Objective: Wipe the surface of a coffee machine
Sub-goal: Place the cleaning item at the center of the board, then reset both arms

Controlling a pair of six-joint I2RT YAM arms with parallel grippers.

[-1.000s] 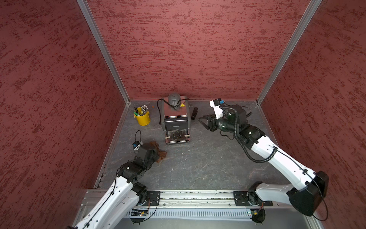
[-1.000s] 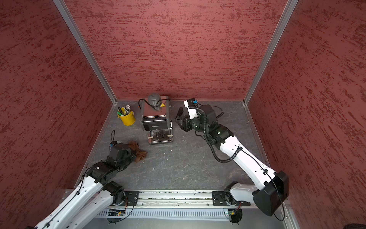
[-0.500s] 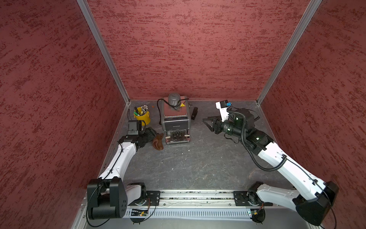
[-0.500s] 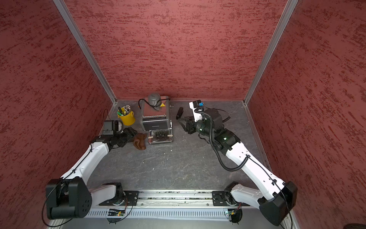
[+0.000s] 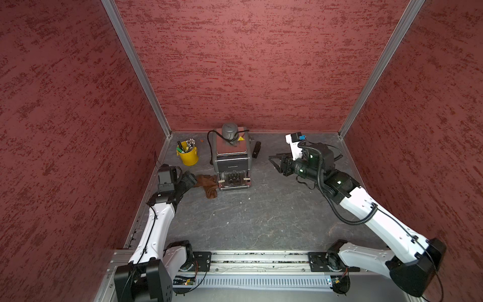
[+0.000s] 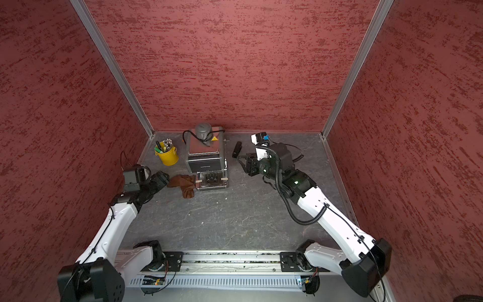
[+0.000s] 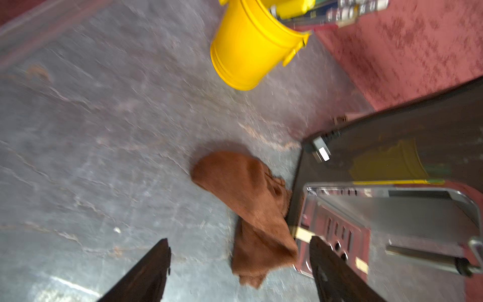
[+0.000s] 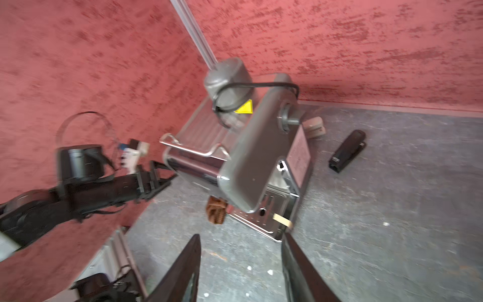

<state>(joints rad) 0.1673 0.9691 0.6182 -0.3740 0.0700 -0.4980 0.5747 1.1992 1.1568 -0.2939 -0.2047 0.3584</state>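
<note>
Brown cloth lies against the near-left corner of the coffee machine, positioned left of centre. Left gripper: fingers apart, empty, left of cloth. Right gripper: fingers apart, empty, right of machine.

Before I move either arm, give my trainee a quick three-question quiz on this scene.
1. True or false: the left end effector grips the brown cloth.
2. Where does the cloth lie relative to the coffee machine? A on its top; B on the table beside its drip tray; C inside the drip tray.
3. Fill in: the black cord loops over the machine's grey ____.
Key: 1 false, its jaws stand open; 2 B; 3 cap.
</note>
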